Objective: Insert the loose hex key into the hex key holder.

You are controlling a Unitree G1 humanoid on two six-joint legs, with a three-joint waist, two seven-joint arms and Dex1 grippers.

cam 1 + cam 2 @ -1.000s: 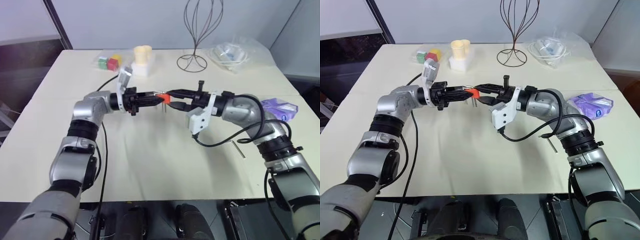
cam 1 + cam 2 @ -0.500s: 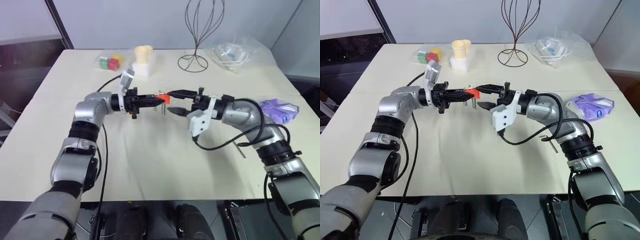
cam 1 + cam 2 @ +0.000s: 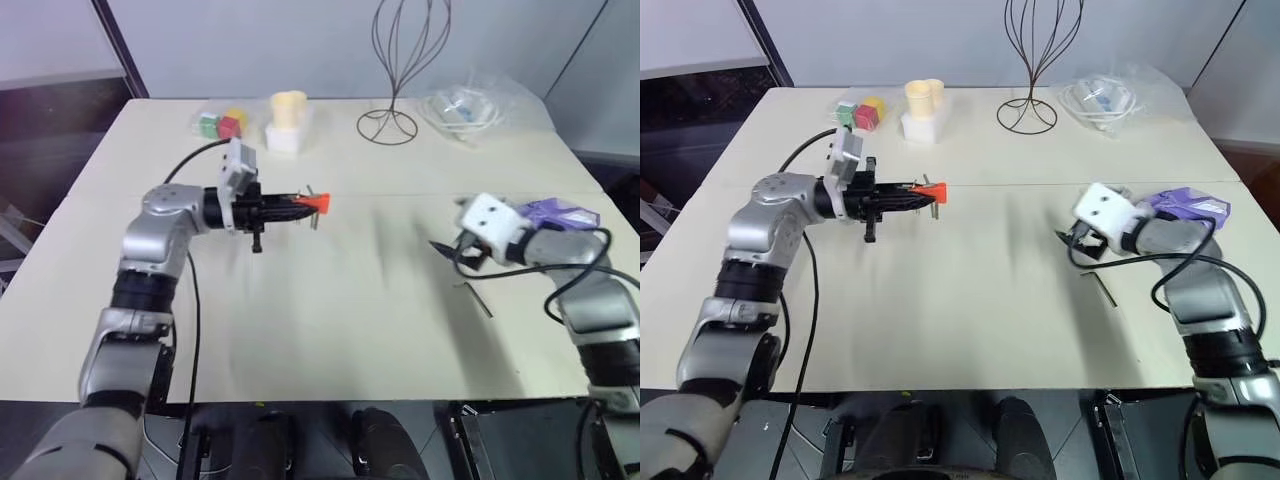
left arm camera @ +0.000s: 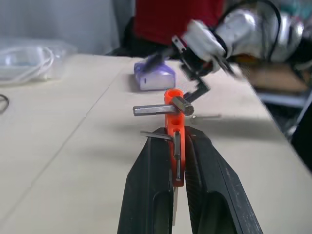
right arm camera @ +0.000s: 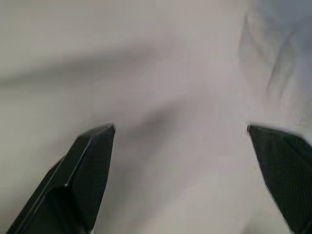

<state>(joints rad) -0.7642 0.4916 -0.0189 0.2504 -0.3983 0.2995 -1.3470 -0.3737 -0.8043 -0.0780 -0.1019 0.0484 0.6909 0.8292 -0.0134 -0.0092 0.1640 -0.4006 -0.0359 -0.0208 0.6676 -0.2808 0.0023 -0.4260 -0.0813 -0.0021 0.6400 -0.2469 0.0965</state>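
My left gripper [image 3: 298,205] is shut on the red-orange hex key holder [image 3: 316,203] and holds it level above the table's middle left. In the left wrist view the holder [image 4: 174,105] stands between the black fingers [image 4: 156,161], with short grey keys sticking out sideways. Well apart from the holder, my right gripper [image 3: 448,250] hangs open and empty low over the table's right side. Its fingers [image 5: 92,161] are spread wide over bare tabletop. The loose hex key [image 3: 478,298], a thin dark rod, lies flat on the table just in front of the right gripper.
Along the table's far edge stand coloured cubes [image 3: 220,125], a cream cup on a white block [image 3: 287,120], a black wire stand [image 3: 390,120] and a clear bag of cable [image 3: 465,100]. A purple packet [image 3: 560,212] lies beside the right arm.
The right gripper opened, left the holder and swung away to the right and down toward the table. The left gripper drew the holder slightly left and rolled it.
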